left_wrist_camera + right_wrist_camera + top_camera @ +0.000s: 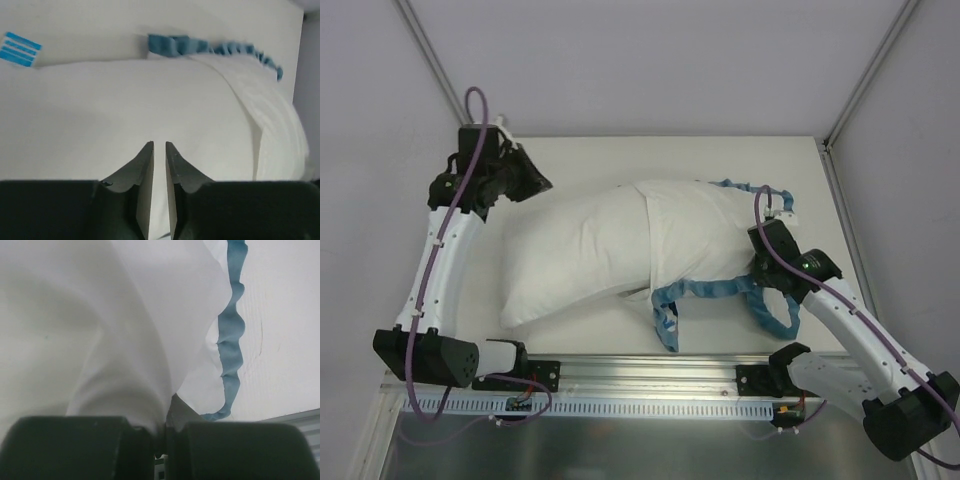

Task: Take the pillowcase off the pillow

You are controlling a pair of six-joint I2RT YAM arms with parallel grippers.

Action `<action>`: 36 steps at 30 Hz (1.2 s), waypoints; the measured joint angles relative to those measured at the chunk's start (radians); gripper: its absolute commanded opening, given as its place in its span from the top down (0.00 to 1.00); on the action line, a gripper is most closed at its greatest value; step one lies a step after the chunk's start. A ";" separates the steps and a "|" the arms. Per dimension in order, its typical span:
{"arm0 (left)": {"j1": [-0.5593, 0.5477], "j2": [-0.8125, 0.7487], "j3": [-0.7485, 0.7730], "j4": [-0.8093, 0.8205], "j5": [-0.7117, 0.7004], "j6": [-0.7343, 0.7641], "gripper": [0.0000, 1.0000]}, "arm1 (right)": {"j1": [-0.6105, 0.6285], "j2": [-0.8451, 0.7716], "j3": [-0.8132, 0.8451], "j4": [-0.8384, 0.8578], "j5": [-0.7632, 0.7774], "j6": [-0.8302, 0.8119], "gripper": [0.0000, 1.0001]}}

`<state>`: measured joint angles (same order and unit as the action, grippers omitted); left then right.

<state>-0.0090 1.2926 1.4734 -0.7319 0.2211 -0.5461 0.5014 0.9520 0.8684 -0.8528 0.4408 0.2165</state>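
While the pillowcase (698,232) covers only the right half of the pillow (570,258) on the table (610,150), we judge removal half done, right claw (758,264) pinching its fabric, left claw (160,148) nearly closed, empty.

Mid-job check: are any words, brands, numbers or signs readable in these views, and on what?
No text can be read in any view.
The blue-striped label, upper left of the left wrist view: only blue bars show, and any writing is too blurred to read.
The pillowcase and the pillow: no print visible.
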 measured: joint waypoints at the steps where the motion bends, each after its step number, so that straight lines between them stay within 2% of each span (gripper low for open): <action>1: -0.075 -0.007 -0.005 0.000 -0.011 0.025 0.69 | 0.000 0.002 0.000 0.000 -0.004 0.000 0.95; 2: -0.147 -0.014 -0.014 0.002 -0.021 0.049 0.36 | 0.000 0.003 0.000 0.001 -0.009 0.000 0.94; 3: -0.210 -0.020 -0.025 0.000 -0.026 0.077 0.23 | 0.000 0.005 0.000 0.001 -0.011 0.000 0.93; 6: -0.366 -0.037 -0.061 -0.013 -0.087 0.148 0.01 | 0.000 0.005 0.000 0.002 -0.017 0.000 0.89; 15: -0.837 -0.103 -0.133 -0.021 -0.361 0.381 0.01 | -0.001 0.024 0.000 0.006 -0.042 0.006 0.81; 17: -0.912 -0.097 -0.158 -0.015 -0.423 0.412 0.01 | -0.001 0.030 0.000 0.009 -0.047 0.007 0.81; 21: -1.005 -0.034 -0.217 -0.017 -0.577 0.447 0.01 | -0.001 0.032 0.000 0.011 -0.056 0.008 0.79; 27: -1.020 0.119 -0.244 0.002 -0.730 0.471 0.01 | -0.001 0.032 -0.002 0.015 -0.073 0.010 0.79; 28: -1.019 0.145 -0.244 0.008 -0.742 0.476 0.03 | -0.001 0.032 -0.004 0.020 -0.078 0.011 0.78; 29: -1.019 0.166 -0.244 0.014 -0.755 0.479 0.10 | -0.001 0.032 -0.007 0.024 -0.083 0.012 0.77; 30: -1.017 0.190 -0.244 0.020 -0.763 0.481 0.40 | -0.001 0.031 -0.011 0.030 -0.086 0.014 0.75; 31: -1.014 0.211 -0.244 0.023 -0.769 0.476 0.60 | -0.001 0.030 -0.016 0.032 -0.088 0.016 0.67; 32: -1.007 0.229 -0.243 0.026 -0.776 0.475 0.96 | -0.001 0.029 -0.019 0.033 -0.089 0.019 0.56; 33: -1.001 0.239 -0.242 0.029 -0.780 0.474 1.00 | -0.001 0.025 -0.023 0.034 -0.091 0.023 0.45; 34: -0.988 0.247 -0.237 0.030 -0.789 0.470 1.00 | -0.001 0.019 -0.028 0.034 -0.091 0.025 0.25; 36: -0.959 0.253 -0.218 0.031 -0.796 0.451 1.00 | -0.001 0.002 -0.034 0.029 -0.090 0.023 0.15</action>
<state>-0.9676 1.5455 1.2552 -0.7010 -0.5747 -0.0948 0.5007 0.9539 0.8341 -0.8234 0.3511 0.2390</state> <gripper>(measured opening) 0.029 0.757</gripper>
